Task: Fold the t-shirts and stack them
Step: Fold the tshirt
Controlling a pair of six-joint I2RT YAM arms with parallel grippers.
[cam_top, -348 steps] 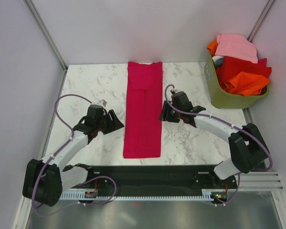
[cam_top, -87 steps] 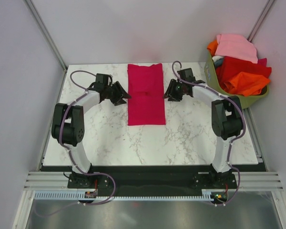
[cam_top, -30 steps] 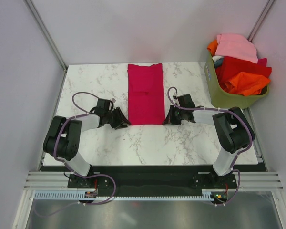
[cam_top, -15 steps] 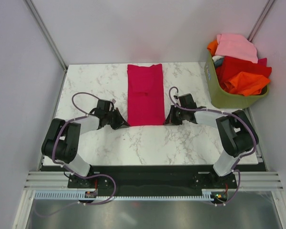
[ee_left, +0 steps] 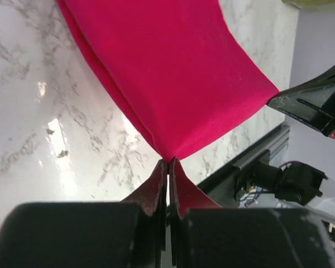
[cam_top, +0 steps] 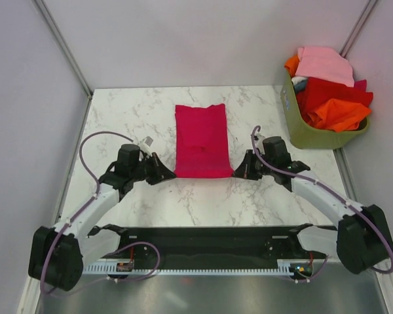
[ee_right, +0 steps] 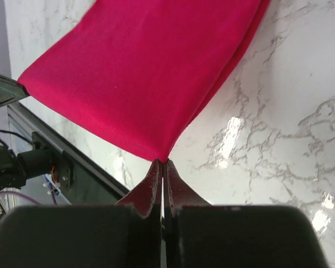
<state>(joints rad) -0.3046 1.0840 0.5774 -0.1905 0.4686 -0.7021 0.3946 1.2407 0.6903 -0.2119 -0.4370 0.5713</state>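
The left gripper (cam_top: 169, 175) and right gripper (cam_top: 240, 173) are each clamped shut on a near corner of the folded crimson t-shirt (cam_top: 200, 137), left and right respectively. In the last half second they have dragged it off the far edge of the table (cam_top: 118, 118) toward the middle. This probably positions it for another fold.

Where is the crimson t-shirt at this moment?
In the top view, the crimson t-shirt lies at the table centre, left of the green basket; the left tool and right tool pinch its near corners.
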